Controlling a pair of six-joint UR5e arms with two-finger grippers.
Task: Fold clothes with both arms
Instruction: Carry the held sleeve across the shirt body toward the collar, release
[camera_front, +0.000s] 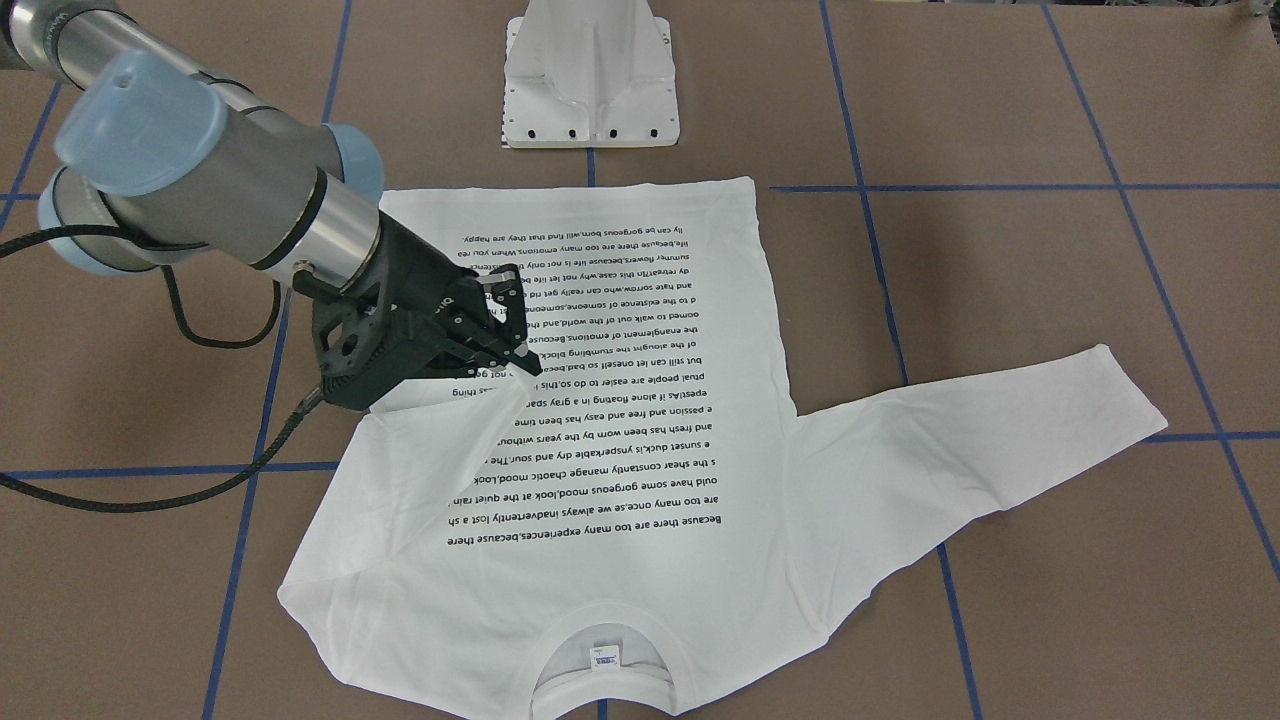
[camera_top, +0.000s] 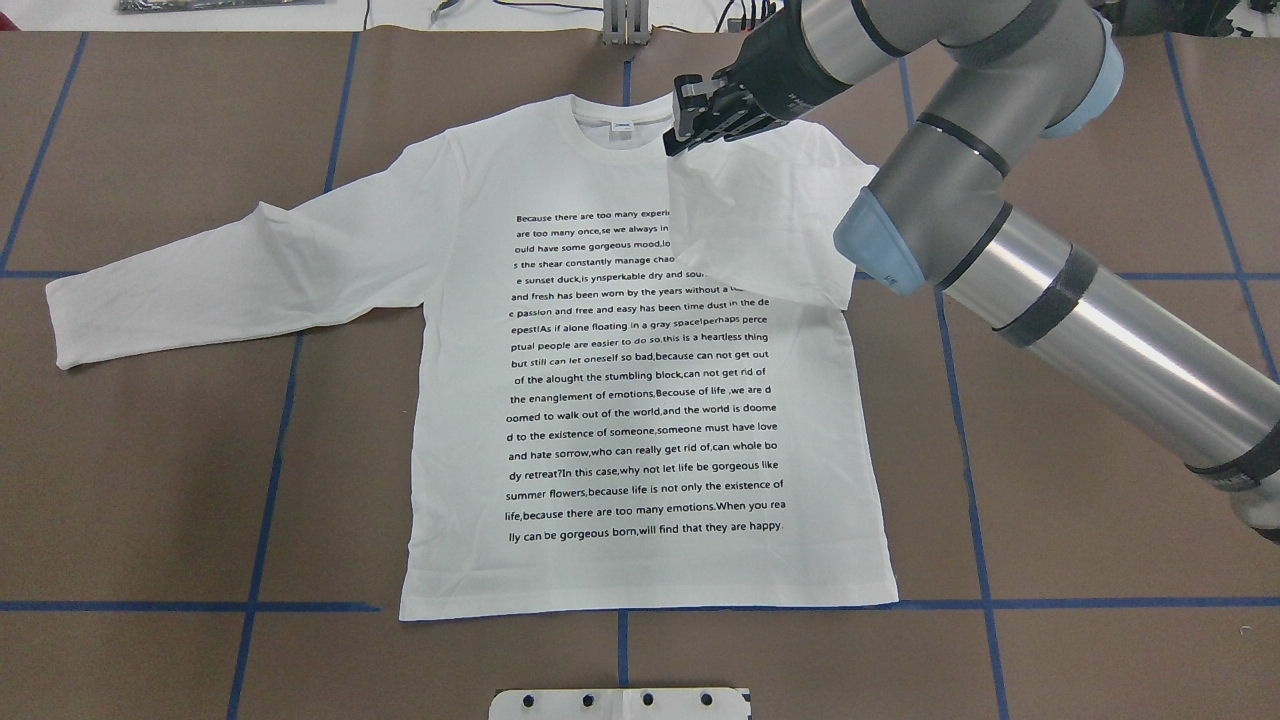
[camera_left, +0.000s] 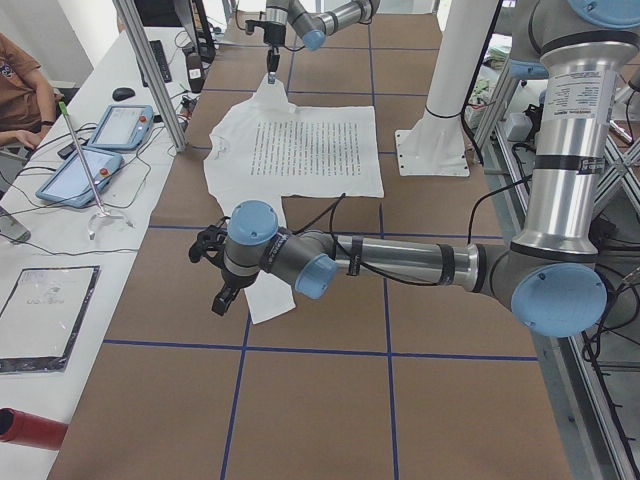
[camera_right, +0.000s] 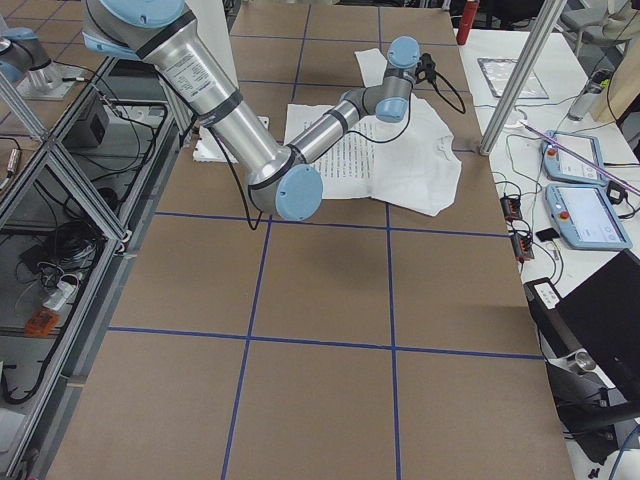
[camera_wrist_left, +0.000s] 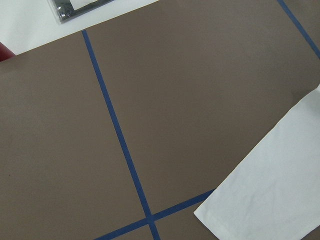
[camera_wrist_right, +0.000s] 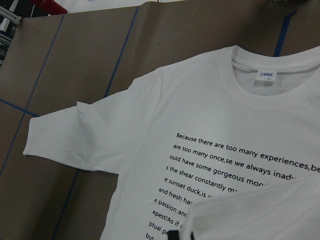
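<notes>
Shirt (camera_top: 640, 420) flat on table (camera_top: 150, 480), print up. Right gripper (camera_top: 700, 125) is clamped on right cuff (camera_top: 685, 175), held over the chest near the collar (camera_top: 620, 125). Left sleeve (camera_top: 200, 290) lies outstretched sideways. Left gripper (camera_left: 222, 298) hovers nearest its cuff, and I cannot tell how its jaws stand.

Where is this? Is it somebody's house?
Probably a robot lab, not a house: a metal left arm and right arm, a table gridded with blue tape, and control tablets on a side bench.
</notes>
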